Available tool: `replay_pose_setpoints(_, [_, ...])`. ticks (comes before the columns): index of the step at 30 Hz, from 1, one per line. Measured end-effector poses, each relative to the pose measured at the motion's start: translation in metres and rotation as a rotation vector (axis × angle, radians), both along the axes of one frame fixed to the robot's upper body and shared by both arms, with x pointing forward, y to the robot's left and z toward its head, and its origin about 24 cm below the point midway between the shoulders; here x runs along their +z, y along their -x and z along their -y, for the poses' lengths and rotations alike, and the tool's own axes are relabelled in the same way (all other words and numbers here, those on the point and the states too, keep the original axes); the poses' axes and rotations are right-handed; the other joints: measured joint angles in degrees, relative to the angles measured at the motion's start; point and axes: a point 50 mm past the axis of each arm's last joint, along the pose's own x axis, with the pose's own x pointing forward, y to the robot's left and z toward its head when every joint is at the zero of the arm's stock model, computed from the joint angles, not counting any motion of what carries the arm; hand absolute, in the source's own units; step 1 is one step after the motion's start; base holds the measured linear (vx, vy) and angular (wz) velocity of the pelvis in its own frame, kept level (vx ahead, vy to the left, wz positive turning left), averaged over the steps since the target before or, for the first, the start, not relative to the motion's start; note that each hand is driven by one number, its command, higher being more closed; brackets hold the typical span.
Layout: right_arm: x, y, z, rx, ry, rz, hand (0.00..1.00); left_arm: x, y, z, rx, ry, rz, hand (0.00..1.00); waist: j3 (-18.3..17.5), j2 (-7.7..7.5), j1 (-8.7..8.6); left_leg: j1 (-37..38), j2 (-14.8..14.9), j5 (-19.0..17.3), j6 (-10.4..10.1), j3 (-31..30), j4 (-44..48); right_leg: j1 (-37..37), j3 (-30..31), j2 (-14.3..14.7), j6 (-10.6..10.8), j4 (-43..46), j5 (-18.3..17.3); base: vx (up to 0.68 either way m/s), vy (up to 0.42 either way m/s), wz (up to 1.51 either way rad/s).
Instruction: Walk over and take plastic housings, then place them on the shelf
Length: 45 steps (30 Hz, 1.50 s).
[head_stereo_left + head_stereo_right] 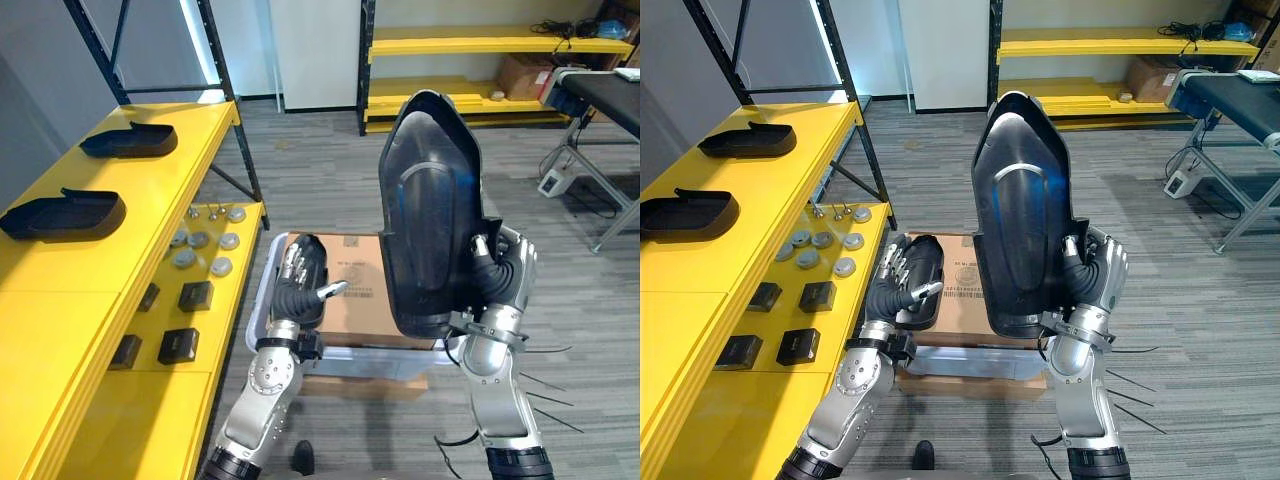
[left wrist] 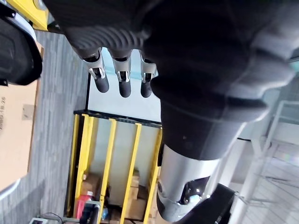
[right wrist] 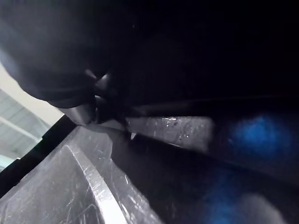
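Observation:
My right hand [image 1: 505, 270] is shut on a large black plastic housing [image 1: 430, 210] and holds it upright in front of me; its glossy inner face [image 3: 187, 140] is close up in the right wrist view. My left hand [image 1: 300, 280] hangs open, fingers relaxed, over a cardboard box [image 1: 355, 300] in a grey bin [image 1: 262, 300]. A dark piece [image 1: 930, 265] lies on the box under that hand. On the yellow shelf [image 1: 90, 290] to my left lie two more black housings [image 1: 130, 141] [image 1: 62, 213].
Small black boxes [image 1: 178, 345] and several silver discs [image 1: 200, 240] sit on the shelf's lower yellow ledge. A black shelf post [image 1: 225, 90] stands behind it. Yellow racking [image 1: 480, 45] lines the back wall, and a dark-topped table [image 1: 610, 95] stands at the far right.

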Motion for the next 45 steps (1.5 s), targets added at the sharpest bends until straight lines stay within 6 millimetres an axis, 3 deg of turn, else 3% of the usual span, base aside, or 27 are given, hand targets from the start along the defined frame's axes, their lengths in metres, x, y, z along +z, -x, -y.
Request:
replay_pose_setpoints(12, [-0.009,-0.007,-0.022,0.092,0.004,-0.044,1.00,0.004,0.012,0.037,-0.207,0.049,0.007,0.00,-0.2,-0.07,0.18,0.0,0.0,0.1,0.0,-0.1,0.0,0.0,-0.1,0.0,0.0,0.1,0.0,0.00,0.000,0.00])
replay_pose_setpoints(17, [-0.010,-0.007,-0.029,0.118,0.005,-0.046,1.00,0.008,0.012,0.043,-0.236,0.047,0.026,0.00,-0.2,-0.09,0.02,0.0,0.0,0.2,0.0,0.0,0.0,0.0,0.0,0.1,0.0,0.1,0.0,0.00,0.000,0.00])
replay_pose_setpoints(18, [-0.010,-0.007,-0.031,0.127,0.005,-0.047,1.00,0.008,0.013,0.045,-0.244,0.048,0.025,1.00,-0.3,-0.11,0.03,0.0,0.0,0.2,0.0,0.0,0.0,0.0,0.0,0.1,0.0,0.1,0.0,0.00,0.000,0.00])
replay_pose_setpoints(23, [-0.017,-0.008,-0.041,0.171,0.009,-0.074,1.00,0.007,0.017,0.050,-0.275,0.044,0.020,1.00,-0.4,-0.32,0.08,0.0,0.0,0.2,0.0,0.0,0.0,0.0,0.0,0.1,0.0,0.1,0.0,0.00,0.000,0.00])
replay_pose_setpoints(29, [-0.017,-0.007,-0.049,0.216,0.015,-0.061,1.00,0.000,0.012,0.038,-0.226,0.031,-0.015,1.00,-0.5,-0.37,0.05,0.0,0.0,0.2,0.0,0.0,0.0,-0.1,0.0,0.1,0.0,0.1,0.0,0.00,0.000,0.00])
replay_pose_setpoints(30, [-0.017,-0.007,-0.049,0.218,0.015,-0.060,0.00,0.000,0.012,0.037,-0.226,0.029,-0.016,1.00,-0.5,-0.39,0.05,0.0,0.0,0.2,0.0,0.0,0.0,-0.1,0.0,0.1,0.0,0.1,0.0,0.00,0.000,0.00])
replay_pose_setpoints(39, [-0.015,-0.005,-0.055,0.281,-0.036,-0.038,0.00,-0.005,0.009,0.032,-0.224,0.003,-0.036,1.00,-1.2,-1.38,0.00,0.0,0.0,0.2,0.0,0.0,0.0,-0.1,0.1,0.1,0.0,0.1,0.0,0.00,0.000,0.00])
replay_pose_setpoints(45, [-0.015,-0.007,-0.053,0.374,-0.168,-0.057,0.00,-0.006,0.007,0.028,-0.210,-0.001,-0.038,1.00,-1.3,-1.56,0.10,0.0,0.0,0.2,0.0,0.0,0.0,-0.1,0.1,0.1,0.0,0.1,0.0,0.00,0.000,0.00])
